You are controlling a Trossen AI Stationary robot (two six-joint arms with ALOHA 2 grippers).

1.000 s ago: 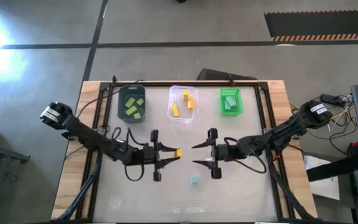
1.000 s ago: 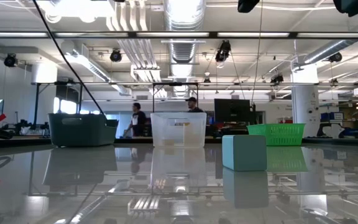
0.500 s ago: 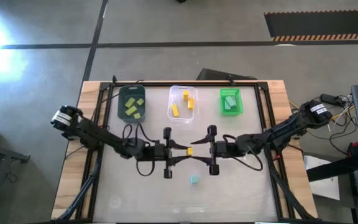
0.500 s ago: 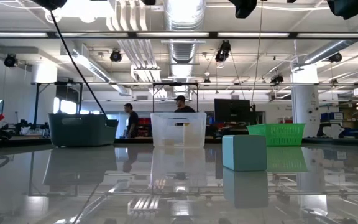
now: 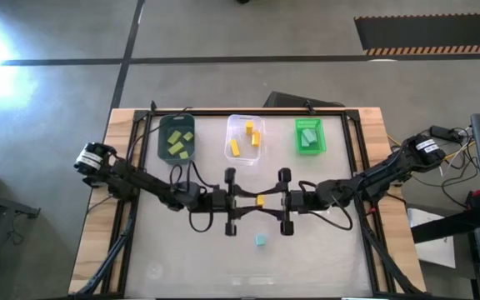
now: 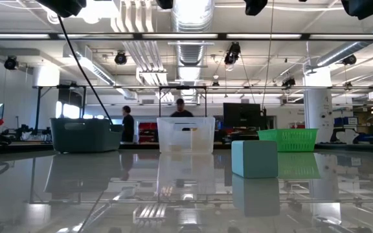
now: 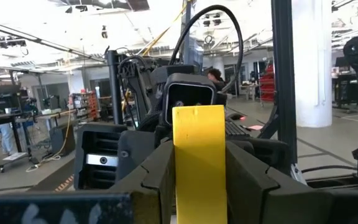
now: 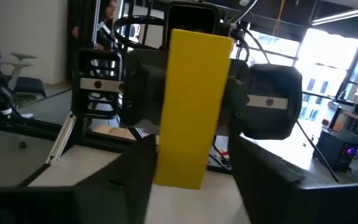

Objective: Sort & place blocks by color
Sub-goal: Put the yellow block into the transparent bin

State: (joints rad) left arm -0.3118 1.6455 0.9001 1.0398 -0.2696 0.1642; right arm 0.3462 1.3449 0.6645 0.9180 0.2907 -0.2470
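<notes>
At mid-table, the left gripper (image 5: 248, 202) and right gripper (image 5: 270, 201) are meeting nose to nose, both sets of fingers closing on the same yellow bar (image 5: 260, 200), its long axis standing upright between them. Clear bin (image 5: 245, 138) is lying straight ahead, equally near both arms. Teal cube (image 5: 261, 241) is sitting alone on the table. No legible writing anywhere.

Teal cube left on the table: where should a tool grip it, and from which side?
Grip the teal cube across two opposite flat side faces, coming straight down from above. It sits upright and alone on the table, probably leaving all four sides free.
</notes>
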